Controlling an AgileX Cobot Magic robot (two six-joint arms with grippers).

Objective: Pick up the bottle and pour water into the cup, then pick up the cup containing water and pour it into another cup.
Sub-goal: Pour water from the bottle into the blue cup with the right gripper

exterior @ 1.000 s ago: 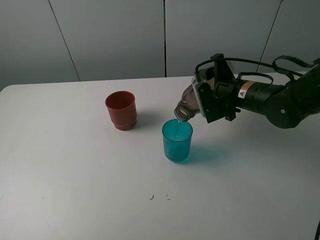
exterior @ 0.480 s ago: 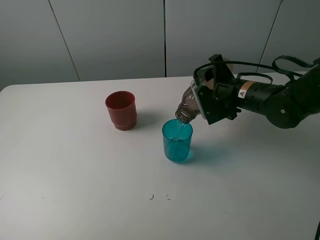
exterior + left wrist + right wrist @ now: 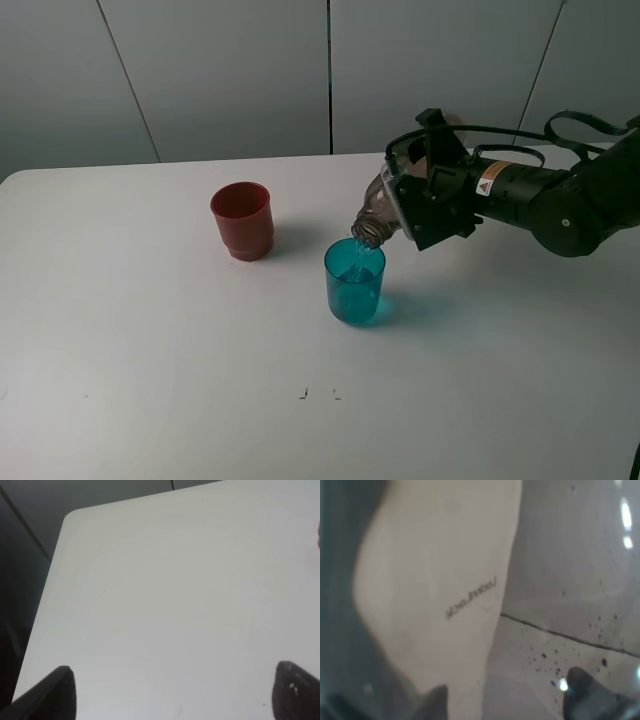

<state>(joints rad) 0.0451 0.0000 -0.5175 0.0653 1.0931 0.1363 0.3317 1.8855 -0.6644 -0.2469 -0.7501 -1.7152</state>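
Note:
My right gripper (image 3: 405, 203) is shut on the smoky grey-brown bottle (image 3: 378, 212) and holds it tipped, neck down to the left. The uncapped mouth hangs just above the far rim of the teal translucent cup (image 3: 354, 285), and water runs into it. The opaque red cup (image 3: 242, 220) stands upright to the left, apart from both. In the right wrist view the translucent bottle (image 3: 470, 580) fills the picture. My left gripper (image 3: 175, 692) is open over bare table, with its dark fingertips (image 3: 55, 695) far apart. It does not show in the exterior high view.
The white table (image 3: 150, 350) stretches around the cups, with two small dark marks (image 3: 320, 394) near the front. A grey panelled wall stands behind the far edge. The table's corner and edge (image 3: 65, 525) show in the left wrist view.
The bottle has tipped slightly further in my right gripper, and water has kept running into the teal cup. Both cups stand where they were.

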